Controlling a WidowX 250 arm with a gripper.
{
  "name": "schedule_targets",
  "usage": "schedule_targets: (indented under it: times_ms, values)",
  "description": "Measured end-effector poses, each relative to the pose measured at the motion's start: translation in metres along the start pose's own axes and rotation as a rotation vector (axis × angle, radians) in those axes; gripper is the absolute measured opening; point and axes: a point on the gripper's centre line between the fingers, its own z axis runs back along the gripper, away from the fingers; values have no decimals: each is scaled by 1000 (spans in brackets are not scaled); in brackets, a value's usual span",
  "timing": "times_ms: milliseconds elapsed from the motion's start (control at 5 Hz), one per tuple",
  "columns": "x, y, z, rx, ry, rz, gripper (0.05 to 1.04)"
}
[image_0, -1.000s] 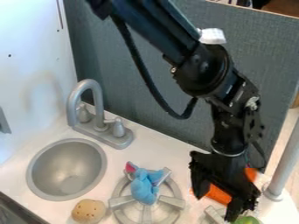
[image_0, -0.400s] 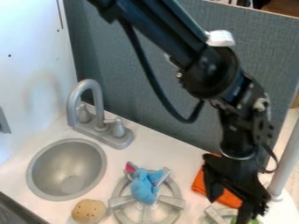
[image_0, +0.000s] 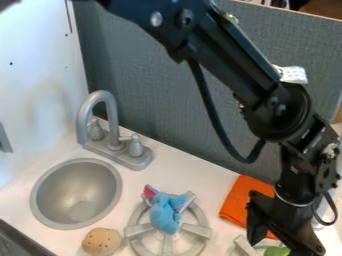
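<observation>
Extending a black gripper (image_0: 283, 244) low over the right side of a toy-kitchen counter (image_0: 194, 172), pointing down at a slant and keeping two fingers (image_0: 256, 227) spread well apart, gripping nothing visible between them. Showing a rounded green object (image_0: 276, 251) down in the gap, partly hidden by the gripper and running off the lower edge of the view; leaving unclear any touch between the two. Displaying a bright orange cloth (image_0: 242, 197) just behind and to the left of the gripper, lying flat and smooth with a straight left edge, disappearing at its right behind the black fingers. Revealing part of a gray burner (image_0: 246, 246) just left of the fingertips. Presenting farther left a blue plush toy (image_0: 163, 216) with a pink patch at its top, resting across a second burner (image_0: 195, 230), and beyond that a tan, dark-spotted, potato-like object (image_0: 101, 242) near the lower edge. Featuring farthest left of the gripper a round gray sink (image_0: 75, 192), sitting below a curved gray faucet (image_0: 83, 125)
</observation>
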Motion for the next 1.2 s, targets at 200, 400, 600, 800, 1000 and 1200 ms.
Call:
schedule_targets:
  times_ms: [200,400,600,800,1000,1200]
  values:
    - [10,-7,-11,25,27,7,1001]
    - [14,-10,-16,25,30,7,1001]
    - [20,-11,-26,27,53,-4,967]
    - [24,-10,-26,34,53,14,849]
    - [25,-9,-30,36,65,22,567]
    - [25,-8,-29,38,67,30,314]
